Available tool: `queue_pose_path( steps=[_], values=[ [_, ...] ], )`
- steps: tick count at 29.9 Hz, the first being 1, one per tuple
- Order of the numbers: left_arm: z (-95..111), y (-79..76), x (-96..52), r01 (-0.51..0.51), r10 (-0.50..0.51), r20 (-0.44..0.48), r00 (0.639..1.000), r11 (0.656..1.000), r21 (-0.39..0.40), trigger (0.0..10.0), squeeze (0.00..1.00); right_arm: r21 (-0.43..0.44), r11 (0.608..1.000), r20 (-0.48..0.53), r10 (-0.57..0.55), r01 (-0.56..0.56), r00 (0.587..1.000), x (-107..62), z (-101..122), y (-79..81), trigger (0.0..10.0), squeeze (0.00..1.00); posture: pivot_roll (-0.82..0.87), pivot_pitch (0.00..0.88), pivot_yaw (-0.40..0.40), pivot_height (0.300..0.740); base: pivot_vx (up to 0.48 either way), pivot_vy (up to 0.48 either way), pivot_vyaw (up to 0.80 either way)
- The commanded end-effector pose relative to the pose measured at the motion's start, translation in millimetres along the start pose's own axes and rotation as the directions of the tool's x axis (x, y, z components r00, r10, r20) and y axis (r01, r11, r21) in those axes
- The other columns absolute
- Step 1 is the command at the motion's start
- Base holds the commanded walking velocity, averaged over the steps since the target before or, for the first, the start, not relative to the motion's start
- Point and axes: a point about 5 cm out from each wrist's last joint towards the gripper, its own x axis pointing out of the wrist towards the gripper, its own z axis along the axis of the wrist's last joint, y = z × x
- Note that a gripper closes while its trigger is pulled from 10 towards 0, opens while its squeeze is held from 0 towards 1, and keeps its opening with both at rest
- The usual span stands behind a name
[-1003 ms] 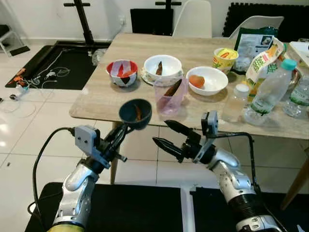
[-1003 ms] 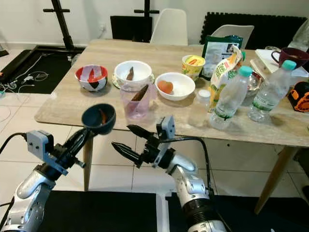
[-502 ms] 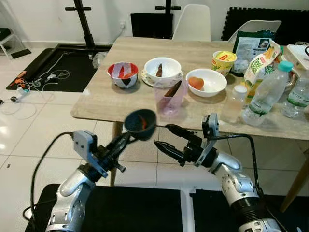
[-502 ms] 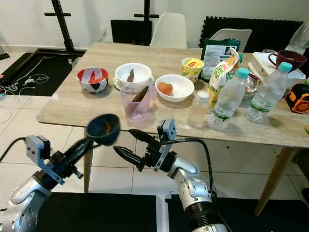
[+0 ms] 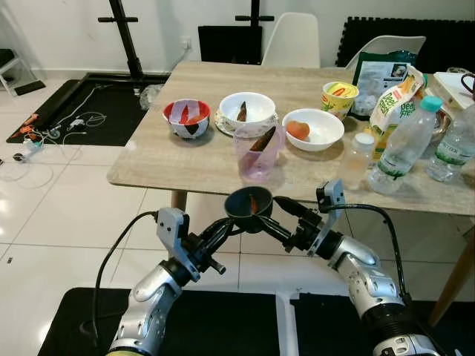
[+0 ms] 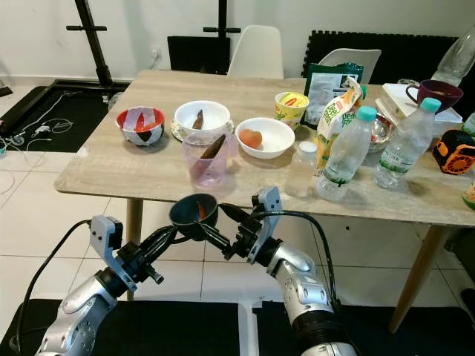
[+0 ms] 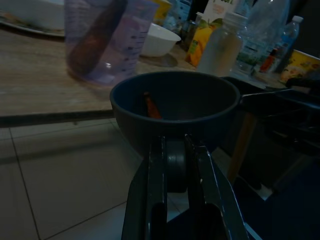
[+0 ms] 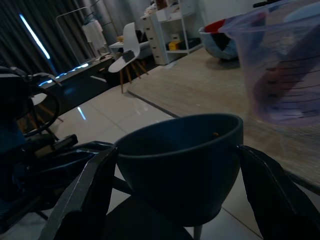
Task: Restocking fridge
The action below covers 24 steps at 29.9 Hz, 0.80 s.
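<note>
Both pincers meet at the dark blue bowl (image 5: 250, 209) held in the air before the pale wood-grain surface (image 5: 171, 156): left pincer (image 5: 226, 226) clenched on its near rim, right pincer (image 5: 278, 211) spread, one finger on each side. Round, matte and smooth, it holds a small orange piece (image 7: 151, 107).
</note>
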Motion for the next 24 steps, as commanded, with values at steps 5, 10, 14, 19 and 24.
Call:
queue_pose_path(
  steps=[5,10,14,19,24],
  values=[
    [-5,-9.3,10.4,0.071,-0.071,-0.021,0.997,0.997,0.007,10.0,0.0,0.005,1.0,-0.03,0.017,-0.017,0.999,-0.6,-9,5.5,10.0,0.0,0.01,0.048,-0.003,0.74,0.0,0.0,-0.78],
    [-3,-0.7,10.3,0.019,-0.018,-0.019,1.0,0.998,0.058,10.0,0.0,0.0,1.0,-0.025,0.024,-0.024,0.999,-4.3,-8,4.9,10.0,0.0,0.0,0.048,0.003,0.74,0.0,0.0,-0.78],
    [1,4.4,9.1,-0.007,0.008,-0.009,1.0,0.997,0.081,10.0,0.0,-0.004,1.0,-0.023,0.029,-0.029,0.999,-6.4,-5,3.7,10.0,0.0,0.0,0.049,0.002,0.74,0.0,0.0,-0.78],
    [2,8.6,7.6,-0.033,0.035,-0.014,0.999,0.991,0.129,10.0,0.0,-0.01,0.999,-0.032,0.033,-0.033,0.999,-9.2,-5,2.4,10.0,0.0,0.0,0.049,0.001,0.74,0.0,0.0,-0.78],
    [1,9.4,6.5,-0.042,0.047,-0.021,0.999,0.985,0.165,10.0,0.0,-0.017,1.0,-0.041,0.024,-0.024,0.999,-13.8,-6,0.9,10.0,0.0,0.0,0.051,0.004,0.74,0.0,0.0,-0.78]
  ],
)
